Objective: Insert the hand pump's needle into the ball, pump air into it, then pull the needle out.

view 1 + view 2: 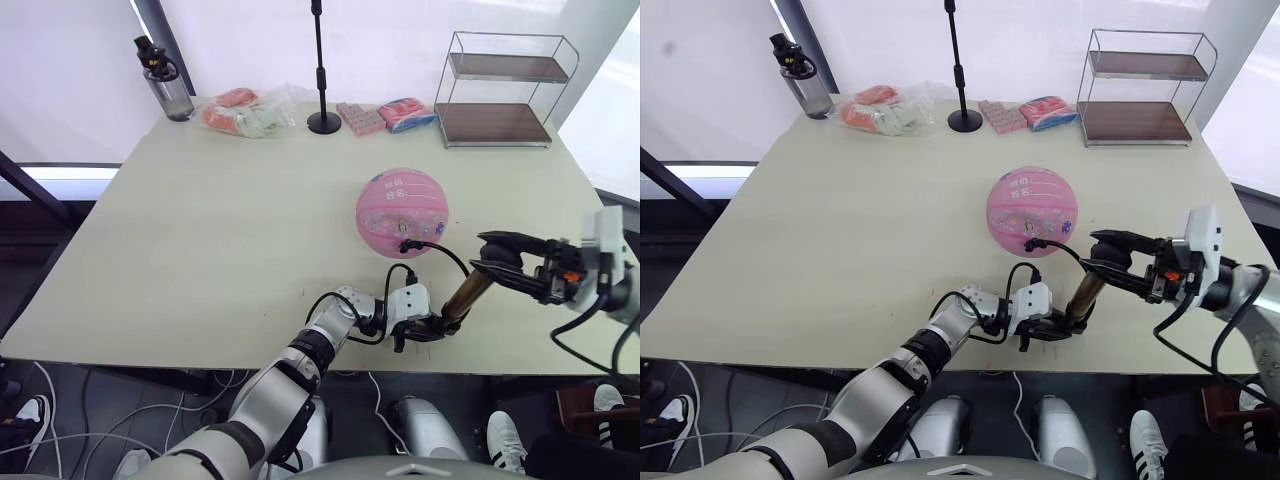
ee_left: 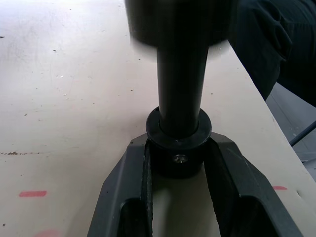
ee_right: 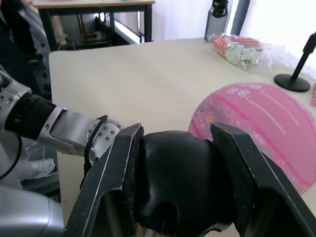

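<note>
at the near edge of the pale table (image 1: 200, 220), the left gripper (image 1: 418, 325) is clamped on the black base cap of the hand pump (image 1: 465, 295), pinning its foot close to the table edge, while the right gripper (image 1: 508, 262) is clenched around the black t-handle at the pump's upper end. the bronze barrel leans up and to the right between them. the thin black hose (image 1: 440, 247) loops from the pump up to the near side of the pink ball (image 1: 402, 213), which sits just beyond the pump, right of centre; the needle looks seated there, though it is too small to be sure. the risks, as i judge them: a stroke driven off the barrel's axis could lever the base out of the left grip or slide it off the near edge; the round ball is unrestrained, so a tug on the hose could roll it and bend or pop the needle. farther back stand a black pole stand (image 1: 321, 70), wrapped snack packets (image 1: 245, 112), a water bottle (image 1: 165, 80) at the far left, and a two-tier wire shelf (image 1: 505, 90) at the far right, before bright white panels.
</note>
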{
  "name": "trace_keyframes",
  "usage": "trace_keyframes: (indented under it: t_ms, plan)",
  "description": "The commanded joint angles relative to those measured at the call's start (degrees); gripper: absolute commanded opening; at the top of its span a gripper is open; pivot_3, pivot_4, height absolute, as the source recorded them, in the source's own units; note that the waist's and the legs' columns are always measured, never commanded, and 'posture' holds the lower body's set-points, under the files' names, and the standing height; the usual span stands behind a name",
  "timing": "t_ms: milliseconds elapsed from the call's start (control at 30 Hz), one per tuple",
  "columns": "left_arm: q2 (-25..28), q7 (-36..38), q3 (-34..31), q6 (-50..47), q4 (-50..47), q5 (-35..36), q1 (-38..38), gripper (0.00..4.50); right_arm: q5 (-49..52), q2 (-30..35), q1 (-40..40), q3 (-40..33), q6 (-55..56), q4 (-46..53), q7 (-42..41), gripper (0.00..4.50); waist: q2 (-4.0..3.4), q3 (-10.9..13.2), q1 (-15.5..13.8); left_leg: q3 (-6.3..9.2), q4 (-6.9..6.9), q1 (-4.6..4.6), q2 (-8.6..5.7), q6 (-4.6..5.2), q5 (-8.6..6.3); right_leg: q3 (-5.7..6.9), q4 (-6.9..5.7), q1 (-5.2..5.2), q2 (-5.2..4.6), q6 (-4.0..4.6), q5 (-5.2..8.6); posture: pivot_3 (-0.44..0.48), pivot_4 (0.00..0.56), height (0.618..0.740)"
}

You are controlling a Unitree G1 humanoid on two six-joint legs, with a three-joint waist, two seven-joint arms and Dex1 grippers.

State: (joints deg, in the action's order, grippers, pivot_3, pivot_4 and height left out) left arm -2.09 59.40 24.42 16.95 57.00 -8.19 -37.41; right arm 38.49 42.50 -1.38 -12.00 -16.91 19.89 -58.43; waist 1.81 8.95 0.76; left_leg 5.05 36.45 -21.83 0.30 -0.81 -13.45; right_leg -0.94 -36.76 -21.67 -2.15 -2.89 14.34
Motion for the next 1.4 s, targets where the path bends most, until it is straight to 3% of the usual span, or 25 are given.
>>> trace_keyframes:
  t_ms: [33,367,567,967,1400]
  plan:
    - [1.7,-1.1,0.8,-3.5,3.9,-2.5,1.7,1.00,-8.0,-2.7,1.6,5.0,5.5,-7.4,-0.2,1.73,0.00,0.0,0.0,-0.01,0.00,0.03,0.00,0.00,0.00,-0.01,0.00,0.02,0.00,0.00,0.00,0.000,0.150,0.731]
    - [1.8,-1.1,0.9,-3.8,3.3,-2.6,1.7,1.00,-11.4,-3.8,2.1,7.9,12.1,-11.3,-2.0,1.73,0.14,-0.3,0.1,-0.01,0.01,0.10,0.02,0.00,0.00,-0.02,-0.01,0.09,0.02,0.07,0.04,0.000,0.150,0.731]
    - [2.0,-0.6,0.9,-3.9,2.8,-2.4,2.2,1.00,-3.2,1.0,-1.3,2.1,4.7,-4.1,-2.1,1.73,0.01,-0.2,0.0,0.01,0.00,0.04,0.01,0.00,0.00,-0.01,-0.01,0.04,0.00,0.07,0.04,0.000,0.150,0.731]
    - [2.0,-0.2,1.2,-3.9,2.1,-2.3,2.8,1.00,17.6,13.7,-9.0,-17.6,-13.1,3.2,-0.1,1.73,-0.49,0.5,-0.1,0.00,0.00,-0.21,-0.12,0.00,0.00,-0.01,0.02,-0.13,-0.12,-0.09,-0.05,0.000,0.150,0.731]
    - [1.8,-0.2,1.4,-3.5,2.5,-2.5,2.6,1.00,22.1,18.2,-14.7,-21.2,-19.6,2.9,1.3,1.73,-0.47,0.5,-0.2,-0.01,0.00,-0.23,-0.12,0.00,0.00,-0.01,0.03,-0.16,-0.13,-0.09,-0.05,0.000,0.150,0.731]
